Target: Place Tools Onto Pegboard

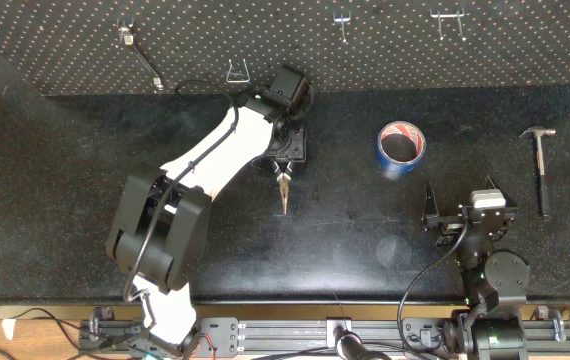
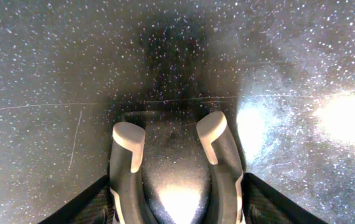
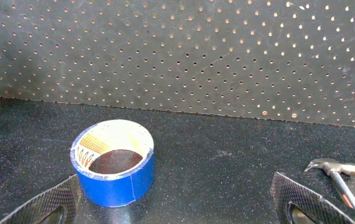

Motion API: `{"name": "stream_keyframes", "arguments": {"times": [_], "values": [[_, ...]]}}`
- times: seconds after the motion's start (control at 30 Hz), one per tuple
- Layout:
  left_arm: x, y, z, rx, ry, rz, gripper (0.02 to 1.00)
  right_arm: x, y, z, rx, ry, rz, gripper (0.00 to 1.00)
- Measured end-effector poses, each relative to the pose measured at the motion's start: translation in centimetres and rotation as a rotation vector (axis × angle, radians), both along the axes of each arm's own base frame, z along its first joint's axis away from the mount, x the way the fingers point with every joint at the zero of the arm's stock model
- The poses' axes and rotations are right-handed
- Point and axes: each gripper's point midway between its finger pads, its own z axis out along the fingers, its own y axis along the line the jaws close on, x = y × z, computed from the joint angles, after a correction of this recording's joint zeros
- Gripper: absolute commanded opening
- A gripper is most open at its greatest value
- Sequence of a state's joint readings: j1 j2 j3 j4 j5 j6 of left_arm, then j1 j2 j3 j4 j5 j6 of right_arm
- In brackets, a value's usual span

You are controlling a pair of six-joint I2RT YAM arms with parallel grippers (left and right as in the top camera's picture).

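A pair of pliers (image 1: 283,188) with grey handles (image 2: 127,158) sits at the middle of the black table, nose toward the front edge. My left gripper (image 1: 289,150) is over its handle end, and its black fingers (image 2: 261,199) are at the outer sides of both handles, closing on them (image 2: 174,186). A blue tape roll (image 1: 401,148) (image 3: 112,165) stands upright right of centre. At the far right a hammer (image 1: 540,170) (image 3: 336,174) lies flat. My right gripper (image 1: 445,218) (image 3: 177,208) is near the front right, open, holding nothing and facing the tape roll.
The pegboard (image 1: 385,50) spans the back, with a wire hook (image 1: 237,72) behind the left gripper and two more hooks (image 1: 342,22) (image 1: 448,20) at the top. A dark item with a cord (image 1: 143,58) hangs at the left.
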State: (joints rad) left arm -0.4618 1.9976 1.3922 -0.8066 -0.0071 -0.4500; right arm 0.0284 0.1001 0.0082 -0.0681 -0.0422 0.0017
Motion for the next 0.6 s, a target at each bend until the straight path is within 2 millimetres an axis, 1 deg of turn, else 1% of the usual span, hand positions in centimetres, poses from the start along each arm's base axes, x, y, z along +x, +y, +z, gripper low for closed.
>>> {"name": "stream_keyframes", "arguments": {"times": [0.1,0.33,0.4,0.53,0.57,0.6], "values": [[0.0,0.01,0.0,0.0,0.0,0.0,0.592,0.0,0.0,-0.01,0.0,0.0,0.0,0.996],[0.0,0.0,0.0,0.0,0.0,0.001,0.581,0.0,0.0,0.0,0.0,0.0,0.0,0.996],[0.0,0.01,0.0,0.0,0.0,0.001,0.544,0.0,0.0,0.0,0.0,0.0,0.0,0.996],[0.0,0.0,0.0,-0.001,0.0,0.004,0.544,0.0,0.0,0.0,0.0,0.0,0.0,0.996],[0.0,0.01,0.0,0.0,0.0,0.004,0.52,0.0,0.0,0.0,0.0,0.0,0.0,0.996],[0.0,0.0,0.0,-0.001,0.0,0.005,0.382,0.0,0.0,0.0,0.0,0.0,0.0,0.996]]}}
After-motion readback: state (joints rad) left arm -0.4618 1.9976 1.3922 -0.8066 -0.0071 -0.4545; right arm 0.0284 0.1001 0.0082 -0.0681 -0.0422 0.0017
